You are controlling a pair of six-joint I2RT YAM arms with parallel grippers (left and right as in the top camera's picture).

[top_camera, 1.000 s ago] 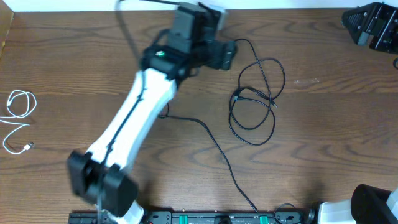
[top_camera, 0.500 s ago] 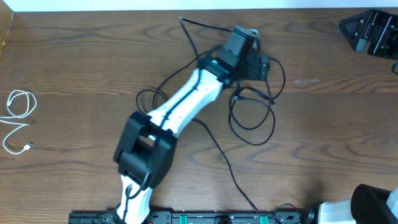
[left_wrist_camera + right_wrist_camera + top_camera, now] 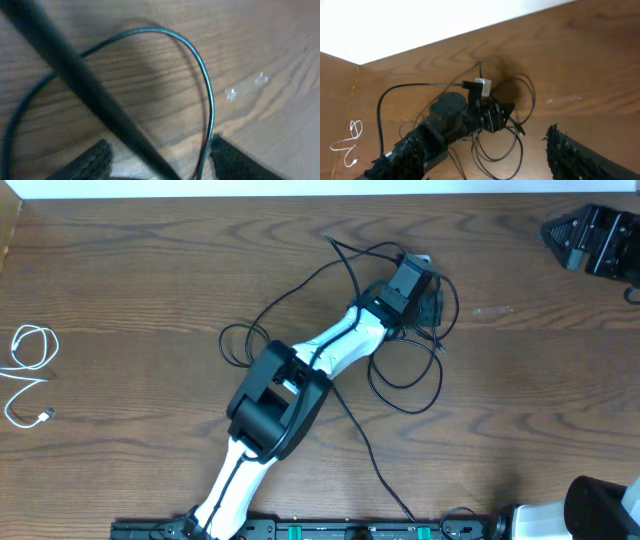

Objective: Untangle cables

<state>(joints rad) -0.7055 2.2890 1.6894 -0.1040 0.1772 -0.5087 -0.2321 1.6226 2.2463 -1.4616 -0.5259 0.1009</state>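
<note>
The left gripper is positioned over the upper part of a bunch of black cables on the tabletop. In the left wrist view its jaws are held wide apart and nothing is clamped; the 2 fingertips are seen at the bottom of the frame. 1 thin black strand is arched ahead of the jaws and runs down into the gap, just inside the right-hand fingertip. Whether it is touched by that fingertip cannot be told. A thicker, blurred black cord is laid diagonally across the view, nearer the lens than the strand, and its lower end is lost between the jaws. The remaining black loops are spread on the near side of the left jaws, partly hidden under the left arm.

The right gripper is held well apart from the bunch. In the right wrist view its jaws are spread wide and empty, with the bunch and the left jaws lying ahead of them. A white cable is coiled loosely by itself, far from both pairs of jaws, on the opposite side of the left arm from the right jaws.
</note>
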